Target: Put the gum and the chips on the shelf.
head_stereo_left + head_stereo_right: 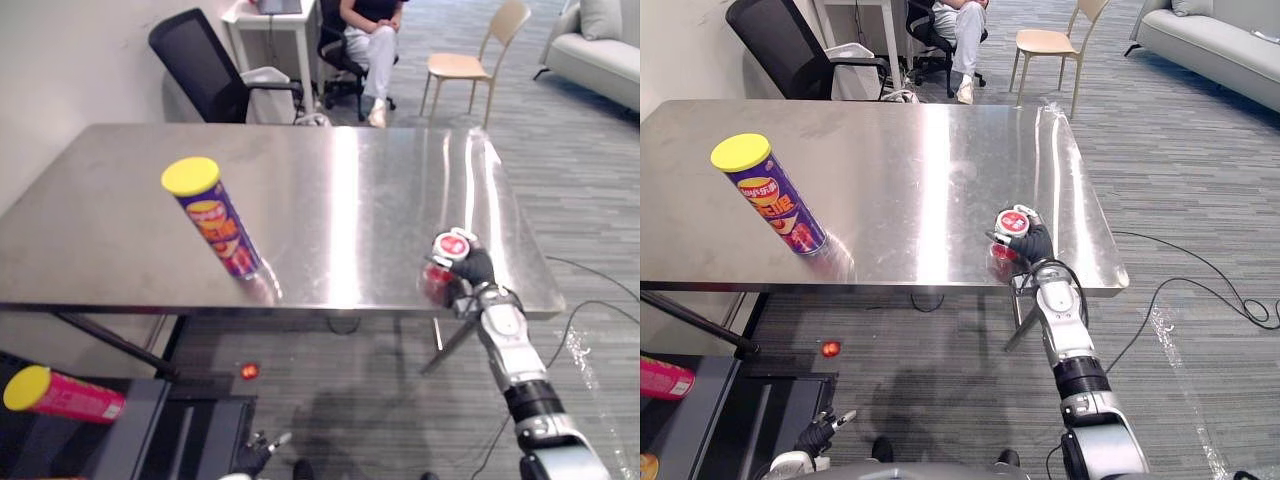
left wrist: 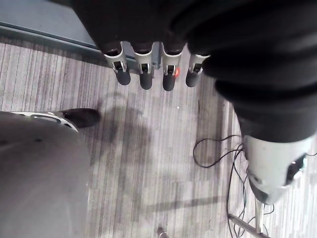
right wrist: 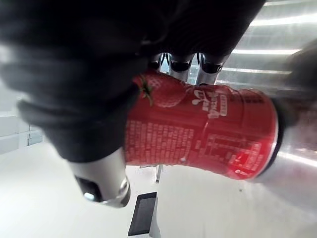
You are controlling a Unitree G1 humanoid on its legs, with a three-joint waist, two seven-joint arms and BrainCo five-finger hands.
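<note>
A purple chips can with a yellow lid stands on the steel table, towards its front left. At the front right edge, my right hand is shut on the red gum container; its white and red lid faces up. The fingers wrap its far side and the thumb presses its near side. My left hand hangs beside the shelf in front of the table, fingers straight and holding nothing.
A dark shelf stands at the lower left with a pink, yellow-lidded can standing on it. A small red object lies on the floor. Behind the table are a black office chair, a seated person and a wooden chair.
</note>
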